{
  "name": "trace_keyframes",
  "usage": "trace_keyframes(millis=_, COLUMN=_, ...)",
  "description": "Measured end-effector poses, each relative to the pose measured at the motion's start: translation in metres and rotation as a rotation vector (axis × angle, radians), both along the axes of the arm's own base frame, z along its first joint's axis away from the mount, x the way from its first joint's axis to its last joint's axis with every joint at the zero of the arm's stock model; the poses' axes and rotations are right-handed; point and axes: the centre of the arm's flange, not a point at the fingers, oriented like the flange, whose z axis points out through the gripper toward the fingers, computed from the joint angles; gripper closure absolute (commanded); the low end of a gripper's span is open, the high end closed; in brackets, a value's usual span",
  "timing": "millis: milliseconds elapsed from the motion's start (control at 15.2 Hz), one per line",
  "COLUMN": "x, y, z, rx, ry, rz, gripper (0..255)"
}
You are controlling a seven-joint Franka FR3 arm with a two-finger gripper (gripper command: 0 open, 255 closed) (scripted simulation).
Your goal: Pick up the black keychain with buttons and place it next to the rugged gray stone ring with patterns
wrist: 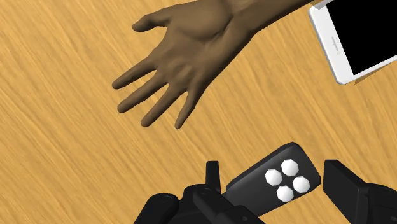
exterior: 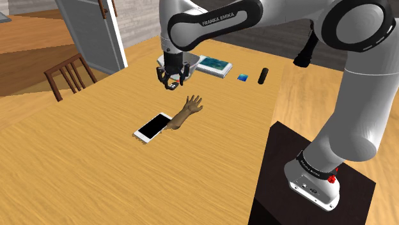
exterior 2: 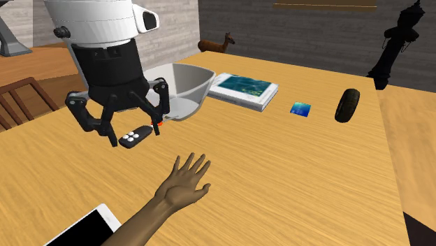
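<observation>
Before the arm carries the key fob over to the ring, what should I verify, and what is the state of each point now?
1. Key fob clasped between the fingers of the gripper: ok.
2. Fob lifted off the table: ok, it hangs above the wood.
3. Ring in sight, near the table's far edge: ok.
4. Free place beside the ring: ok, bare wood between it and the blue card.
5. Clearance from the model hand below and the bowl behind the gripper: cannot tell.
6. Firmness of the grip: cannot tell; the fob sits tilted in the fingers.
</observation>
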Motion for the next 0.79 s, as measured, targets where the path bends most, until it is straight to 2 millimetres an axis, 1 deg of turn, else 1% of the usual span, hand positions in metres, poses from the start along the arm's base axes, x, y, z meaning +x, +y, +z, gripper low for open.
trace_keyframes(millis=792, x=0.001, y=0.000, z=0.063, rx=0.000, ry=0.000, rz=0.000, gripper=255)
